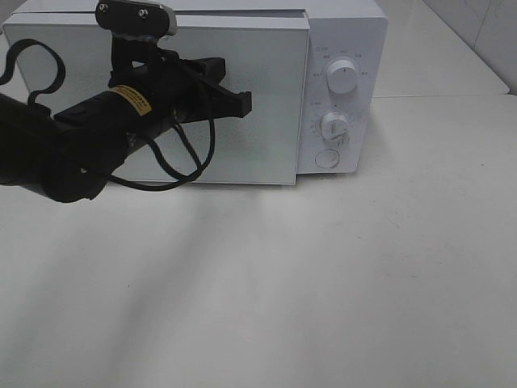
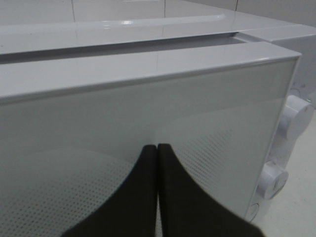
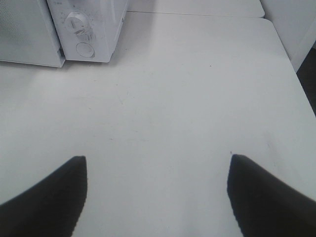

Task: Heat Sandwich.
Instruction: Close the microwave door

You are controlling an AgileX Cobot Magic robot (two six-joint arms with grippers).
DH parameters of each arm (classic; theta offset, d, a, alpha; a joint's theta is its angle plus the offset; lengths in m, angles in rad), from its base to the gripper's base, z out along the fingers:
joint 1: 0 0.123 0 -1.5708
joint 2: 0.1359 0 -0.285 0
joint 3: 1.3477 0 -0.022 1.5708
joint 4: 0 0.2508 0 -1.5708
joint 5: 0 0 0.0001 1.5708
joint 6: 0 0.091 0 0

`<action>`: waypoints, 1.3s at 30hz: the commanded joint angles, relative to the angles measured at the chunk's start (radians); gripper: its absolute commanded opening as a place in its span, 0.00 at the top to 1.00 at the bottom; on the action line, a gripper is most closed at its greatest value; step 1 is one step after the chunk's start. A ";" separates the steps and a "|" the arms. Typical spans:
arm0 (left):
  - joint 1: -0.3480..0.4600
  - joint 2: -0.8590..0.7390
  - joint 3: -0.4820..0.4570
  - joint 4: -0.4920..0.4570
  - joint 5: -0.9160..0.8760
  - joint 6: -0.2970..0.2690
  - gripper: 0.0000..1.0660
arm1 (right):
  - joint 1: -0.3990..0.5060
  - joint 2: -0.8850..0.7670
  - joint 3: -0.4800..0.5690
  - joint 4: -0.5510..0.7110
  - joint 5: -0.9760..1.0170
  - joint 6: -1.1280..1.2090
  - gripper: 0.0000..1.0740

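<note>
The sandwich is out of view in every frame. A white microwave [image 1: 343,40] stands at the back of the table, its frosted door [image 1: 258,121] a little ajar, with a gap along its top edge in the left wrist view. My left gripper [image 1: 245,102] is shut and empty, its black fingertips [image 2: 148,153] pressed together right at the door face [image 2: 207,108]; contact cannot be told. My right gripper [image 3: 157,160] stands open over bare table [image 3: 173,98], holding nothing, well off from the microwave's control panel [image 3: 91,29]. It does not show in the exterior view.
Two round knobs [image 1: 342,78] [image 1: 335,126] and a round button [image 1: 326,158] sit on the microwave's right panel. The left arm's cable [image 1: 182,166] loops in front of the door. A white table [image 1: 323,275] spreads in front, and a tiled wall [image 1: 485,32] stands at the back right.
</note>
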 commanded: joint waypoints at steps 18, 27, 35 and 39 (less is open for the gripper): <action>-0.073 0.153 -0.292 -0.226 0.087 0.132 1.00 | -0.006 -0.027 0.001 0.003 -0.015 0.007 0.30; -0.070 0.177 -0.362 -0.276 0.133 0.196 1.00 | -0.006 -0.027 0.001 0.003 -0.015 0.007 0.30; -0.071 0.176 -0.362 -0.284 0.133 0.203 1.00 | -0.006 -0.027 0.001 0.003 -0.015 0.007 0.30; -0.073 0.173 -0.362 -0.281 0.133 0.203 1.00 | -0.006 -0.027 0.001 0.003 -0.015 0.007 0.30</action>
